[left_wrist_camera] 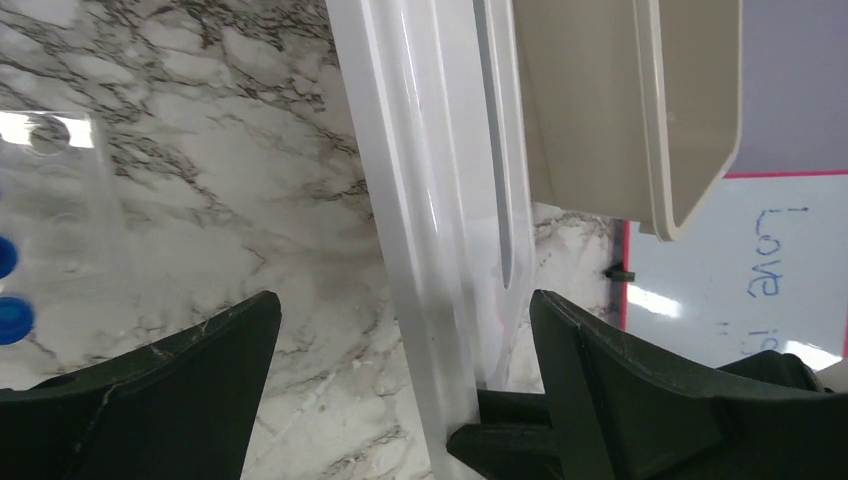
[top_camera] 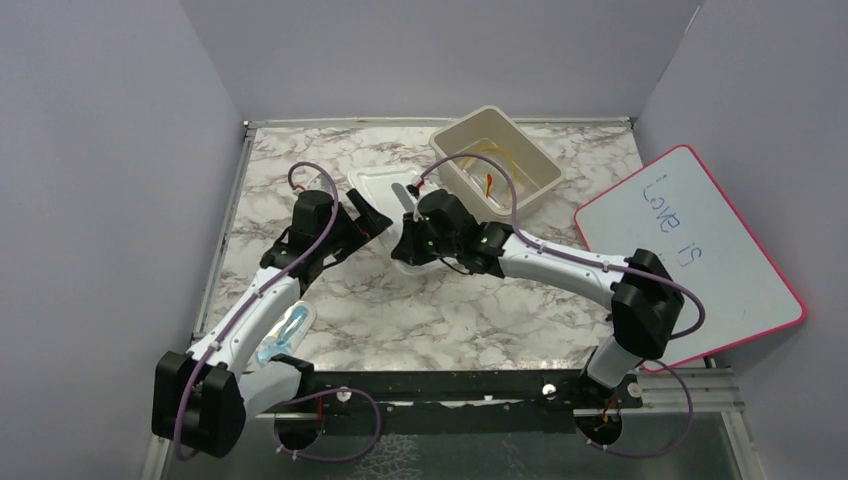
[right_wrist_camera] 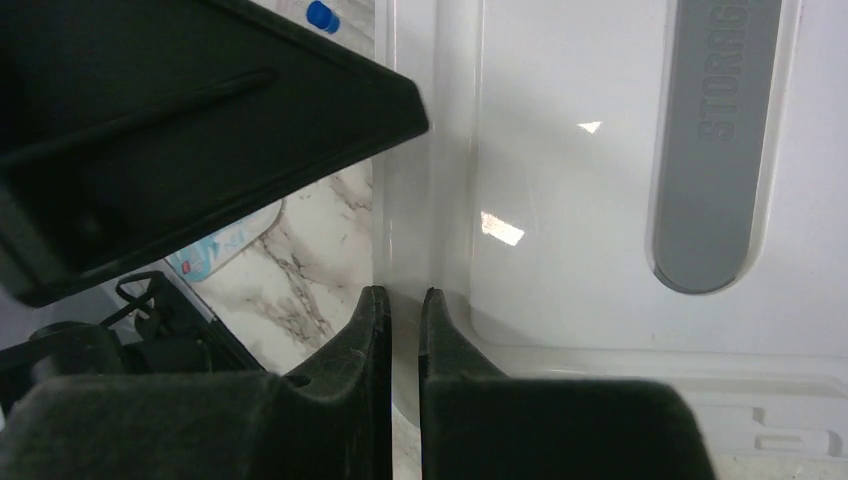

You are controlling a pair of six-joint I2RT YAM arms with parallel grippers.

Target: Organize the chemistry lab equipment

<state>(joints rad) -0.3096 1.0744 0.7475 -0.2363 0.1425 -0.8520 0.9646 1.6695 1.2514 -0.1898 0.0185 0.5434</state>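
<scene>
Marble-patterned worktop [top_camera: 400, 320], walled on three sides; bare stretch across the near middle.
1. Pink-edged whiteboard [top_camera: 690, 250]: right side, corner overhanging the worktop's edge, partly covered by the right arm.
2. Beige bin [top_camera: 465, 124]: far centre, holding amber rubber tubing [top_camera: 490, 150] and a red-tipped dropper [top_camera: 488, 185], both crossed by a cable and hard to make out.
3. White lid [top_camera: 375, 185]: just beside the bin, near end partly hidden under the arms.
4. Right claw [right_wrist_camera: 400, 320]: clamped on the lid's rim.
5. Left claw [left_wrist_camera: 405, 298]: spread wide, straddling the lid's edge without touching.
6. Clear plastic packet [top_camera: 285, 335]: near left, half under the left arm; blue-capped pieces [left_wrist_camera: 12, 320] cut off in the left wrist view.
</scene>
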